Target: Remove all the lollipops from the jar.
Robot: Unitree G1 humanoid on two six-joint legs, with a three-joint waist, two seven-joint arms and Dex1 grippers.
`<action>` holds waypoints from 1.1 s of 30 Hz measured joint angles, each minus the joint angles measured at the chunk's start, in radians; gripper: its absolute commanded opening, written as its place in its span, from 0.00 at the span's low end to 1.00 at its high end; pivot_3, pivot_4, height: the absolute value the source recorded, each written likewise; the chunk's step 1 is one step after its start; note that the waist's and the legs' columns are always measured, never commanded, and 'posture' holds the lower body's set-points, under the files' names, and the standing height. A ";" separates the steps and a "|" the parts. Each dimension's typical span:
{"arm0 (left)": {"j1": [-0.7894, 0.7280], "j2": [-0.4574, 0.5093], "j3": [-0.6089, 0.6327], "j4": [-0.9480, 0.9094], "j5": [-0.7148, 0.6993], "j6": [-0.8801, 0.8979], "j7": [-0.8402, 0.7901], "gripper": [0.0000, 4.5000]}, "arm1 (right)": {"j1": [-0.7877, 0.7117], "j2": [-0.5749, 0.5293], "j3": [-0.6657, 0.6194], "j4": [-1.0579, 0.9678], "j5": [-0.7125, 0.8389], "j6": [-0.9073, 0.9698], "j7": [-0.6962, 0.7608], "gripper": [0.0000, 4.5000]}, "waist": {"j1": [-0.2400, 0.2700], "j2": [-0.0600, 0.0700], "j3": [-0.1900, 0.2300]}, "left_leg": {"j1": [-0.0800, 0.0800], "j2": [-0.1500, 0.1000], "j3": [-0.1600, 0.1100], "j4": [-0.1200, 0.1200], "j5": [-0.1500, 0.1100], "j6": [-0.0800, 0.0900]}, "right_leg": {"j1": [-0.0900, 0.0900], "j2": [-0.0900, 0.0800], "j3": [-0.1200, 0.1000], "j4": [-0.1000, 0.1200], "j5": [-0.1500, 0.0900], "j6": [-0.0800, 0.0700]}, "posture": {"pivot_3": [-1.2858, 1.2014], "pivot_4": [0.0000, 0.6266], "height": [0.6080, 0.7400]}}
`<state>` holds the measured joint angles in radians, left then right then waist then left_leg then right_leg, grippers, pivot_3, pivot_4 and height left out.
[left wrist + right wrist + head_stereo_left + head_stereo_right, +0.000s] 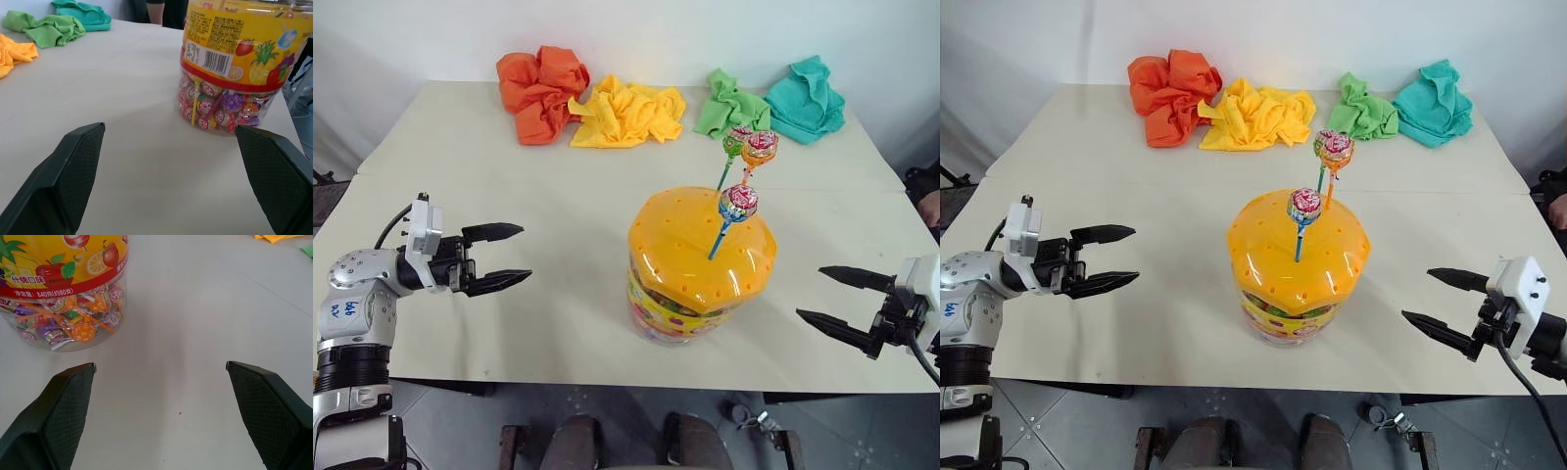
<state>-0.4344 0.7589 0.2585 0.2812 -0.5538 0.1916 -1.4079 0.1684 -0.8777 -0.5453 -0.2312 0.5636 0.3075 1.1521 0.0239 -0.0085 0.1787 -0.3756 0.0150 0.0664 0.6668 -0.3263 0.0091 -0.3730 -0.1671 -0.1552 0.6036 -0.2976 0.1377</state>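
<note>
The jar (700, 284) stands near the table's front edge, a clear tub with a domed orange lid (685, 245) and a yellow label band. Three lollipops are stuck upright in the lid's holes: one on a blue stick (738, 203) in the middle, and an orange one (761, 147) and a green one (736, 140) close together behind it. My left gripper (525, 254) hovers open to the left of the jar, pointing at it with nothing between its fingers. To the jar's right, my right gripper (810, 292) is also open and empty. Both are well apart from the jar.
Four crumpled cloths lie along the far edge of the white table (558, 176): orange (540, 93), yellow (626, 113), green (729, 108) and teal (806, 98). A person's hand (930, 208) shows at the right edge. Wrapped sweets (215, 110) fill the jar's lower part.
</note>
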 measured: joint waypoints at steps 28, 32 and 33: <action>-0.207 0.092 -0.008 -0.045 -0.033 0.115 -0.026 1.00 | 0.133 0.028 -0.206 -0.294 0.189 0.144 -0.137 0.99 | 0.002 0.000 0.000 | 0.000 0.000 0.000 0.001 0.000 0.000 | 0.000 0.000 0.001 0.001 0.000 0.000 | 0.52 0.24 1.00; -0.341 0.044 -0.062 -0.040 -0.039 0.115 -0.076 1.00 | 0.073 -0.018 -0.215 -0.340 0.272 0.215 -0.175 0.99 | 0.002 0.000 0.000 | 0.000 0.000 0.000 0.002 0.000 0.000 | 0.000 0.000 0.001 0.002 0.000 0.000 | 0.52 0.24 1.00; -0.367 0.024 -0.082 -0.041 -0.046 0.116 -0.092 1.00 | 0.050 -0.032 -0.215 -0.353 0.294 0.230 -0.186 0.99 | 0.002 0.000 0.000 | 0.000 0.000 0.000 0.002 0.000 0.000 | 0.000 0.000 0.001 0.002 0.000 0.000 | 0.52 0.24 1.00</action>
<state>-0.8010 0.7827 0.1767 0.2404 -0.5995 0.3071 -1.4996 0.2189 -0.9097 -0.7599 -0.5844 0.8573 0.5380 0.9661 0.0260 -0.0088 0.1788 -0.3756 0.0149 0.0664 0.6683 -0.3262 0.0091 -0.3730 -0.1668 -0.1545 0.6055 -0.2976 0.1376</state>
